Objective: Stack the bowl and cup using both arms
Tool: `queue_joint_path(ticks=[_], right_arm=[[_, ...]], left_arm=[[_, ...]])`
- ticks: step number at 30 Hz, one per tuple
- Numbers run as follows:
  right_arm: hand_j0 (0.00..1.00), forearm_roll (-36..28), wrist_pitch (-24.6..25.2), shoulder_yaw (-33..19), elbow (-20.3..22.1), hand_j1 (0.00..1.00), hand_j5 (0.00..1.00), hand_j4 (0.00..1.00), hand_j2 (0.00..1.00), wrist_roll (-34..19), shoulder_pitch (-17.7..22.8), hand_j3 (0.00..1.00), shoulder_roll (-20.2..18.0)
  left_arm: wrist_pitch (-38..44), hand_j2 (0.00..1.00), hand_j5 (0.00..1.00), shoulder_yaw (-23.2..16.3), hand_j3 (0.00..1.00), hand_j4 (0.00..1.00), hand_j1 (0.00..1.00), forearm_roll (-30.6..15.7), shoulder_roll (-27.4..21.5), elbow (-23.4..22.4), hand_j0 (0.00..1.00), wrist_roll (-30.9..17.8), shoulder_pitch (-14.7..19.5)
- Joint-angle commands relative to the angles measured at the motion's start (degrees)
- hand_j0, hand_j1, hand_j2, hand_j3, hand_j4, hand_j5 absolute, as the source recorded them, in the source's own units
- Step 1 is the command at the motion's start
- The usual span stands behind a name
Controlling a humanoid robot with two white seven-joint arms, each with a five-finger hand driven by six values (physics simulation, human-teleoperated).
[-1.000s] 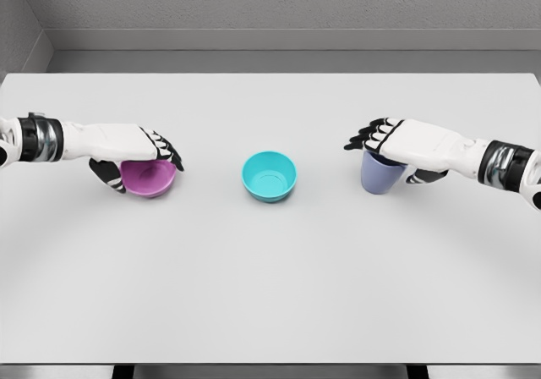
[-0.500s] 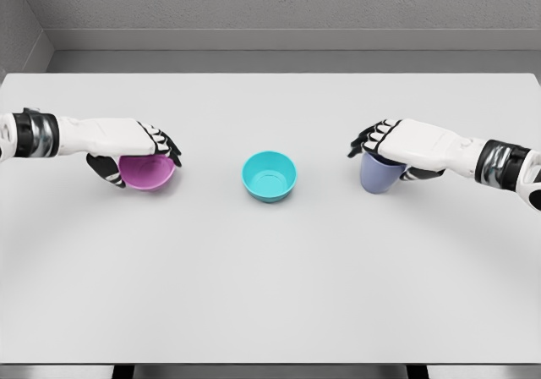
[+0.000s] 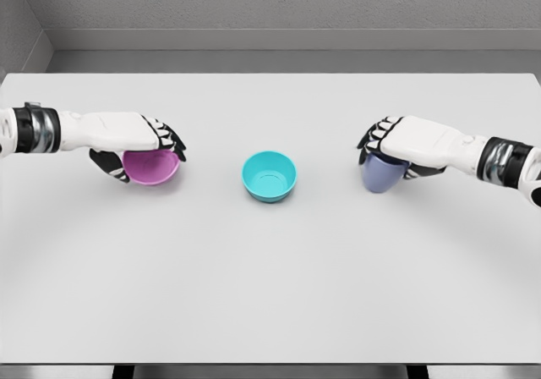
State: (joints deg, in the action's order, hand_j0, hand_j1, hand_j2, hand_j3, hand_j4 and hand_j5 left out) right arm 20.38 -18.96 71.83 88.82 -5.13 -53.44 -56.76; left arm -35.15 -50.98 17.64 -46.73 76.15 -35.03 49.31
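Pink bowl lifted slightly: left hand (image 3: 139,138) grips pink bowl (image 3: 152,167), right hand (image 3: 406,142) grips purple cup (image 3: 382,174).

White table (image 3: 270,294) — teal bowl (image 3: 270,177) at its middle

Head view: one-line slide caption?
Left hand grips pink bowl, right hand grips purple cup, teal bowl between.

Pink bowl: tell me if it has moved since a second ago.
Yes. The pink bowl, held by the left hand, has risen and shifted slightly toward the teal bowl.
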Motion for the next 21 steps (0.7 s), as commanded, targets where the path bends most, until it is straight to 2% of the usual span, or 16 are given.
queue_joint_path(ticks=[1, 21], right_arm=[[0.61, -0.07, 0.07, -0.02, -0.05, 0.61, 0.61, 0.61, 0.61, -0.05, -0.09, 0.61, -0.19], [0.61, -0.25, -0.02, -0.11, -0.58, 0.61, 0.61, 0.61, 0.61, -0.23, -1.58, 0.61, -0.98]], left_arm=[[0.15, 0.78, 0.78, 0.1, 0.78, 0.78, 0.78, -0.24, 0.15, 0.58, 0.78, 0.03, 0.0], [0.15, 0.75, 0.75, 0.01, 0.75, 0.75, 0.75, -0.15, 2.61, 1.9, 0.75, 0.03, 1.41]])
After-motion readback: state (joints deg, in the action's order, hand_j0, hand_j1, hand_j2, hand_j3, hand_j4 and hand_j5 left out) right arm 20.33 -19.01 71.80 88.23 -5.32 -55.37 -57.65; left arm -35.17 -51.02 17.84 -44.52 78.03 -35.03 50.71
